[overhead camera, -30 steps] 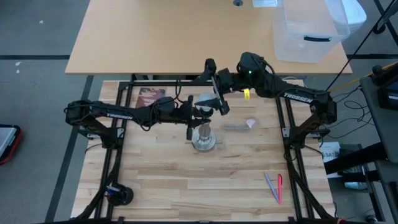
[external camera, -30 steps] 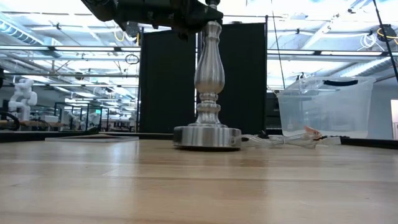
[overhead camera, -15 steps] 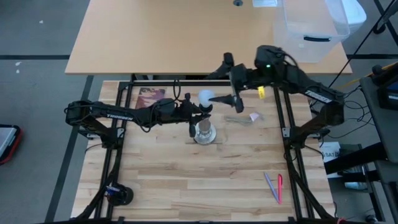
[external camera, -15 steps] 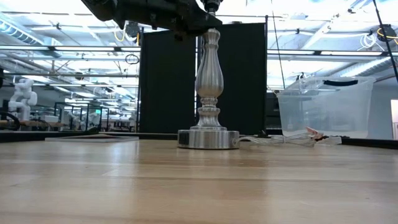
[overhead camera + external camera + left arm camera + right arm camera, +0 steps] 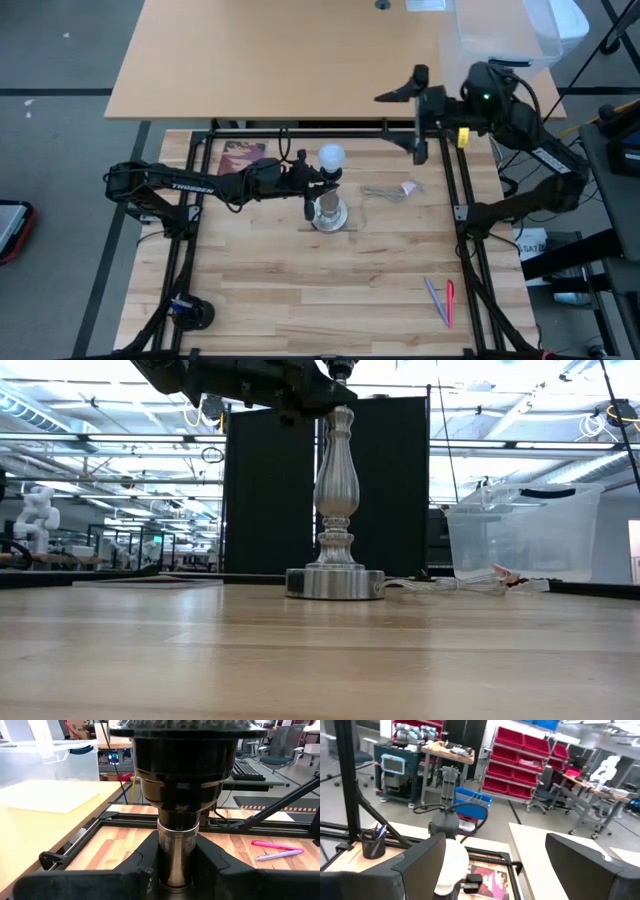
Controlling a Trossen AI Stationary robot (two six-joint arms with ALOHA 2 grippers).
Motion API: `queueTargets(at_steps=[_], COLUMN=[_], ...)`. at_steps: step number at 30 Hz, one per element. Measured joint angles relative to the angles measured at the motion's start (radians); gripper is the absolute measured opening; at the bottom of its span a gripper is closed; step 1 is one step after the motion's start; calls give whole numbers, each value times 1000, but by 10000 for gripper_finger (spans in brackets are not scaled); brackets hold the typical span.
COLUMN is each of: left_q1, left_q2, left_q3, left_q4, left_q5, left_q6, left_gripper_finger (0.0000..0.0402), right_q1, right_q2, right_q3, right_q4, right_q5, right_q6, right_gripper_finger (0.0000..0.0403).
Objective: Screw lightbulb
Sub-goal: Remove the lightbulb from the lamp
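Frosted white glass marks the lightbulb [image 5: 331, 157], which sits on top of the silvery stand [image 5: 328, 214] near the middle of the wooden table [image 5: 260, 290], a little toward its far edge. My left gripper [image 5: 318, 186] reaches in from the left edge and is clamped around the stand's neck just under the dark socket [image 5: 181, 780]; my two dark fingers [image 5: 220, 865] press the metal stem from either side. The stand is upright on its round base [image 5: 335, 582], its cord trailing toward the right edge. My right gripper [image 5: 418, 122] hangs over the far right corner of the table, well apart from the bulb, with its fingers [image 5: 587, 857] spread wide and nothing between them. A small pink-tipped wrapper [image 5: 406, 188] lies beside the cord, and two pens [image 5: 441, 300] lie near the near right corner.
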Motion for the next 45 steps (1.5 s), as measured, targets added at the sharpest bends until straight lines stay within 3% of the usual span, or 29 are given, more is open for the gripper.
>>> queueTargets(at_steps=[4,10,15,18,32,40,45], left_q1=[0,0,0,0,4,4,5], left_q2=[0,0,1,1,0,0,0], left_q3=[0,0,-1,-1,0,0,0], left_q4=[3,21,30,30,26,26,26], left_q5=[1,1,1,1,5,4,4], left_q6=[0,-1,-4,-6,-7,-8,-8], left_gripper_finger=[72,72,72,72,72,72,72], right_q1=[-38,-57,-35,-19,66,86,91], right_q2=[-117,-292,-305,-274,-135,-29,32], right_q3=[-185,-570,-867,-955,-959,-867,-809], right_q4=[103,467,863,1015,1197,1211,1204], right_q5=[-2,-2,1,2,-2,29,-4], right_q6=[22,138,268,298,314,329,364], right_gripper_finger=[336,336,336,336,336,336,336])
